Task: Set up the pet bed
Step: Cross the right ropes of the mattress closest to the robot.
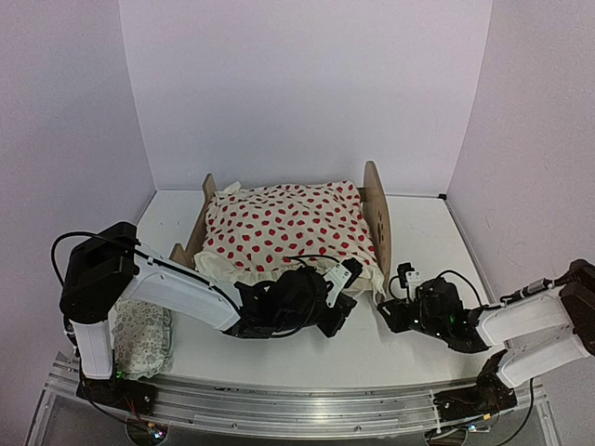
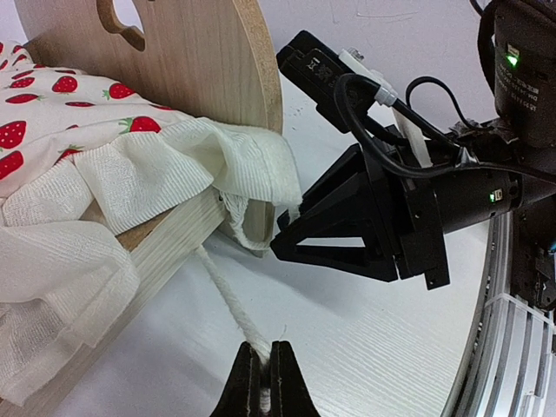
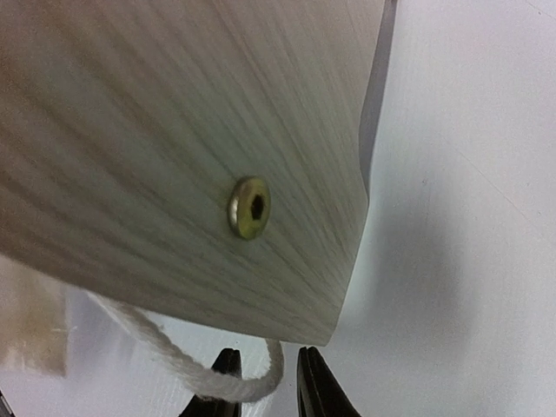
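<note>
The pet bed (image 1: 377, 206) stands at the back centre, its paw-cutout headboard (image 2: 200, 61) on the right; the mattress is hidden under a red-dotted blanket (image 1: 288, 228). A white cord (image 2: 228, 300) comes out from under the frame's near corner. My left gripper (image 2: 267, 369) is shut on this cord well above the table. My right gripper (image 3: 268, 369) sits low at the headboard's bottom corner (image 3: 343, 326), its jaws apart. The cord's (image 3: 174, 360) end loops over one finger into the gap, unpinched. In the top view the two grippers (image 1: 349, 307) (image 1: 389, 311) nearly meet by that corner.
A small pale patterned pillow (image 1: 139, 336) lies at the left by the left arm's base. A brass bolt (image 3: 249, 208) sits in the headboard's outer face. The blanket's ruffle (image 2: 130, 187) hangs over the side rail. White walls close in the back and sides.
</note>
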`<state>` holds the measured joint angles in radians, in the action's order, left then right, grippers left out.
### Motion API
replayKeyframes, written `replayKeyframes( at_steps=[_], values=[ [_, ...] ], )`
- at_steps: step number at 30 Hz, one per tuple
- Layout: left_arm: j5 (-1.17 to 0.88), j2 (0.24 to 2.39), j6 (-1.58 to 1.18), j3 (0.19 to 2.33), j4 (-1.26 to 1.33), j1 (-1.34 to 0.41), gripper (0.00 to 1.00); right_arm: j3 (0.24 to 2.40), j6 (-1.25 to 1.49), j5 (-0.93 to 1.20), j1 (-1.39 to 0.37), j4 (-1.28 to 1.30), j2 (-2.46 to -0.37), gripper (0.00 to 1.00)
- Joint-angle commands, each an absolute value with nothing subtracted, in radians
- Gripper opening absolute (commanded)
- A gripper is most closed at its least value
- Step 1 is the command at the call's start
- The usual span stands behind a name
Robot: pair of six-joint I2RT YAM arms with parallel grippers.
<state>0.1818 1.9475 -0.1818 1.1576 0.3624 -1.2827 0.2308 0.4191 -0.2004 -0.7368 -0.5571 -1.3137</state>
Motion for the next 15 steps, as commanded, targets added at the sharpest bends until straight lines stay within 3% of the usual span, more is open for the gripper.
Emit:
replayKeyframes(
  at_steps=[1, 6, 11, 15],
  values=[
    [0.170, 1.883, -0.172, 1.166, 0.357, -1.279, 0.00, 0.274, 0.414, -0.208, -0.744, -0.629, -1.337, 0.22],
    [0.173, 1.880, -0.168, 1.167, 0.347, -1.279, 0.00, 0.279, 0.414, -0.210, -0.744, -0.637, -1.344, 0.19],
    [0.173, 1.879, -0.163, 1.175, 0.341, -1.279, 0.00, 0.279, 0.442, -0.194, -0.744, -0.635, -1.330, 0.01],
    [0.184, 1.879, -0.149, 1.184, 0.338, -1.279, 0.00, 0.312, 0.521, -0.149, -0.744, -0.472, -1.229, 0.00]
  ],
)
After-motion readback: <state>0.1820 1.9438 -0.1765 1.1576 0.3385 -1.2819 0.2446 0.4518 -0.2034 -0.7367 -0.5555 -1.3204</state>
